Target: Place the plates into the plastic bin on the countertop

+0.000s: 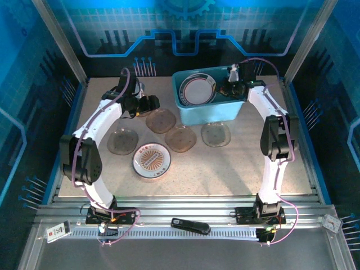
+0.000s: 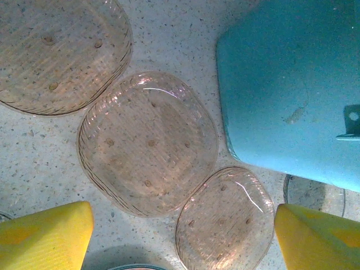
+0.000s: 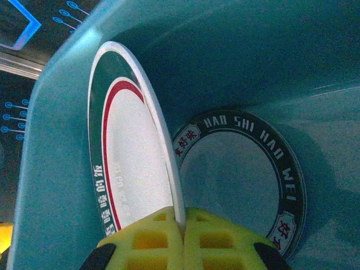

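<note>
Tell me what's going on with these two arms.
The right gripper pinches a green-rimmed white plate on edge inside the blue bin, where a dark-rimmed plate already lies on the floor. The left gripper hangs open above brown see-through plates on the countertop beside the bin. Five brown plates and a round orange-patterned plate are not yet in the bin.

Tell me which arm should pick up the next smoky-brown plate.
Left. The left gripper hovers open over the smoky-brown plates; the right gripper is shut on a green-rimmed plate inside the teal bin.
</note>
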